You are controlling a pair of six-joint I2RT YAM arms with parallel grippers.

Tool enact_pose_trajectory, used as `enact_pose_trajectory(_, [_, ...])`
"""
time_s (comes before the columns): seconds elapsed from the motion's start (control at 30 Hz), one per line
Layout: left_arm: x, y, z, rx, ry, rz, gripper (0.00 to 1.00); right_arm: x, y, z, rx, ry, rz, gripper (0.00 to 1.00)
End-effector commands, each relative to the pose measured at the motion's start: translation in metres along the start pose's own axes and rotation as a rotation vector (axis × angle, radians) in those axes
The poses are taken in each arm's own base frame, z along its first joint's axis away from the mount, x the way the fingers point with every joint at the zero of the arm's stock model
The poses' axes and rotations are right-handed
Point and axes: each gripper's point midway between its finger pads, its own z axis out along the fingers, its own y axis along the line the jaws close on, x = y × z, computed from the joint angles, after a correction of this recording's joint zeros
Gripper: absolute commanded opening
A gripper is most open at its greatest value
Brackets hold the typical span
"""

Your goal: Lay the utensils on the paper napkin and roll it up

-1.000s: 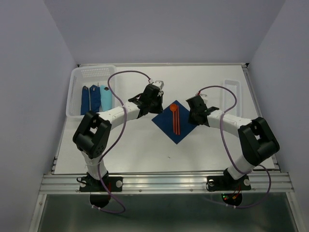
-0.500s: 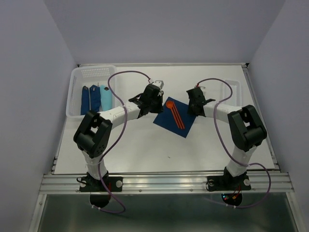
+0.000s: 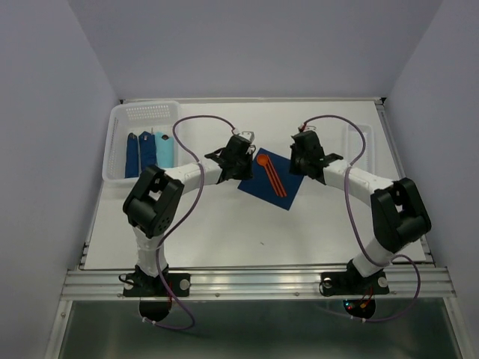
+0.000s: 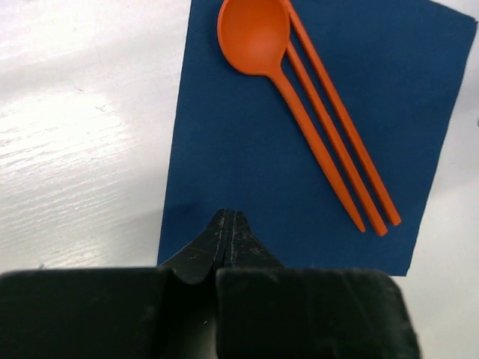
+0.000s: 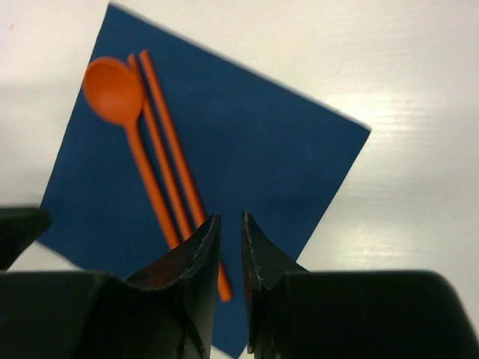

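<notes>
While flat, paper napkin (image 4: 247, 172) under orange utensils (image 4: 337, 142).

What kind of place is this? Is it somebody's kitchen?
Probably a robot lab, not a kitchen: the left arm and right arm are bolted to a metal rail beside a white table, with blank walls around.

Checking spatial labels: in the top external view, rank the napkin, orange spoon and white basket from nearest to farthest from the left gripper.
1. paper napkin, at the left gripper tips.
2. orange spoon, just to its right.
3. white basket, far left.
</notes>
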Motion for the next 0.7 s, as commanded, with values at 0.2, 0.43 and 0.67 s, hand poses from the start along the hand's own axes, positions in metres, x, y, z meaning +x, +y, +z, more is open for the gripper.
enact_pose_trajectory(0.2, [-0.013,0.011,0.002,-0.044,-0.024,-0.011,0.0,0.106,0.018,-0.047,-0.06,0.189,-0.095,0.34])
enact_pose_trajectory(0.43, [0.001,0.014,0.009,-0.045,0.011,-0.027,0.0,0.134,0.022,-0.061,-0.073,0.235,-0.112,0.4])
enact_pose_trajectory(0.67, [0.009,0.019,0.015,-0.064,0.031,-0.03,0.0,0.135,0.015,-0.052,-0.025,0.232,-0.121,0.4])
